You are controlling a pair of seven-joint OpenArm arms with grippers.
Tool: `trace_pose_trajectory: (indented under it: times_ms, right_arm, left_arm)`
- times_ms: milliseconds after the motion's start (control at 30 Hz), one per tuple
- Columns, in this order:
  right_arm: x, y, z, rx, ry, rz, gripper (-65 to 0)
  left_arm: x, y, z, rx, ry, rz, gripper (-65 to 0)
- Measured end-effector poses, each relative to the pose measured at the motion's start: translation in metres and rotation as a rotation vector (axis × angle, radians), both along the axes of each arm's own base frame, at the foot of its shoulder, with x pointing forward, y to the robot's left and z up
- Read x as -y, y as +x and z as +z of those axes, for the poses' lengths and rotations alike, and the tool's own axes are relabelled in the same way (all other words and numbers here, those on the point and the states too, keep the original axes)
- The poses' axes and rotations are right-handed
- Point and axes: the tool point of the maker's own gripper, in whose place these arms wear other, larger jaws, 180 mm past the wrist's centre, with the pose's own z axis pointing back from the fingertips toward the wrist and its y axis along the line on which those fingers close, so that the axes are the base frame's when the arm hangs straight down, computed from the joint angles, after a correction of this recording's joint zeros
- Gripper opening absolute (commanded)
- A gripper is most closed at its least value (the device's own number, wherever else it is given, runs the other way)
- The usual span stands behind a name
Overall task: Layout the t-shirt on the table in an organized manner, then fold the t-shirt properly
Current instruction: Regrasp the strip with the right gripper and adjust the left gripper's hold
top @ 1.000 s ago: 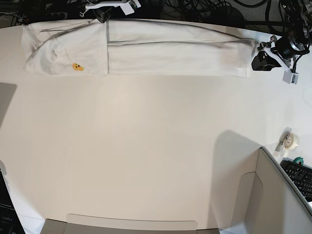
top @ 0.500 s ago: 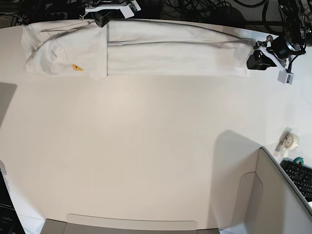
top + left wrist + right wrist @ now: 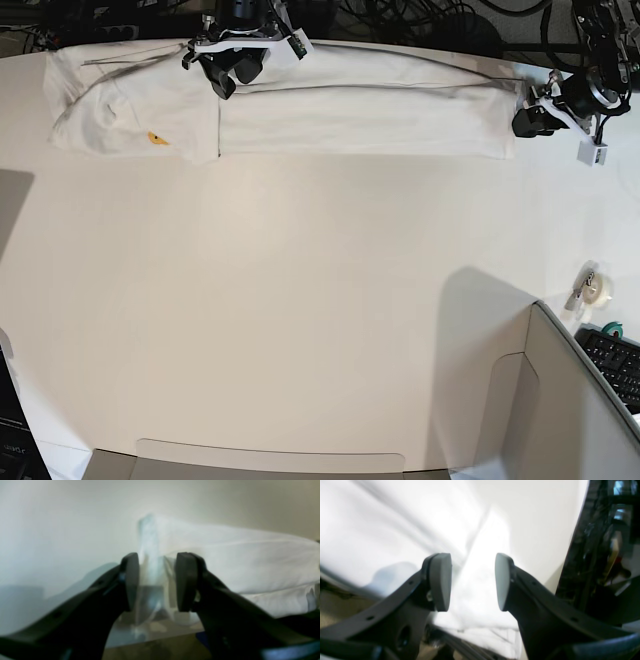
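Observation:
The white t-shirt [image 3: 350,110] lies as a long folded strip along the far edge of the table [image 3: 300,300], with a small orange print spot [image 3: 157,139] near its left end. My right gripper [image 3: 232,78] hovers over the strip left of its middle. In the right wrist view the right gripper [image 3: 473,580] is open above white fabric [image 3: 370,530]. My left gripper [image 3: 522,122] is at the strip's right end. In the left wrist view it [image 3: 157,580] stands open, with the shirt's [image 3: 250,562] folded edge showing in the gap between the pads.
A grey box corner [image 3: 560,400] rises at the front right, with a tape roll [image 3: 597,290] and a keyboard [image 3: 615,360] beside it. Dark cables [image 3: 420,20] run behind the table's far edge. A flat grey panel [image 3: 270,462] lies at the front edge.
My right gripper opened and moved from the far table edge to above the shirt. The left gripper opened wider and shifted slightly towards the far edge.

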Motion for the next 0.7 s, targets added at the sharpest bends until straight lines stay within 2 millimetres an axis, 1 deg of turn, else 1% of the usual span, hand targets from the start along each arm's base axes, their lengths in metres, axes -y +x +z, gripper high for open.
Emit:
trace_pose_trajectory:
  times_ms: [100, 200, 233, 300, 367, 400, 500, 600, 700]
  right_arm:
    - [-0.009, 0.007, 0.005, 0.031, 0.017, 0.026, -37.0]
    - [-0.013, 0.011, 0.007, 0.040, 0.015, 0.046, -37.0]
    - [-0.015, 0.013, 0.008, 0.045, 0.016, 0.055, -37.0]
    - [-0.017, 0.015, 0.010, 0.055, 0.016, 0.073, -37.0]
    - [-0.018, 0.016, 0.010, 0.056, 0.012, 0.079, -37.0]
    - [-0.018, 0.017, 0.010, 0.055, 0.012, 0.083, -36.9]
    - [-0.018, 0.017, 0.010, 0.055, 0.009, 0.085, -36.9]
    - [-0.019, 0.017, 0.009, 0.053, 0.009, 0.090, -36.8]
    - [-0.019, 0.017, 0.009, 0.052, 0.008, 0.092, -36.7]
  left_arm:
    - [-0.013, -0.001, -0.002, 0.004, -0.013, 0.054, -34.9]
    - [-0.020, -0.014, -0.013, -0.059, -0.035, 0.082, -34.4]
    - [-0.025, -0.016, -0.014, -0.059, -0.039, 0.102, -34.4]
    - [-0.030, -0.021, -0.015, -0.070, -0.079, 0.134, -34.4]
    - [-0.029, -0.026, -0.018, -0.092, -0.122, 0.141, -34.2]
    - [-0.026, -0.026, -0.019, -0.101, -0.143, 0.136, -33.9]
    - [-0.021, -0.016, -0.019, -0.091, -0.198, 0.134, -31.5]
    - [-0.016, -0.007, -0.019, -0.078, -0.264, 0.139, -31.5]
    - [-0.016, 0.001, -0.019, -0.071, -0.285, 0.141, -31.3]
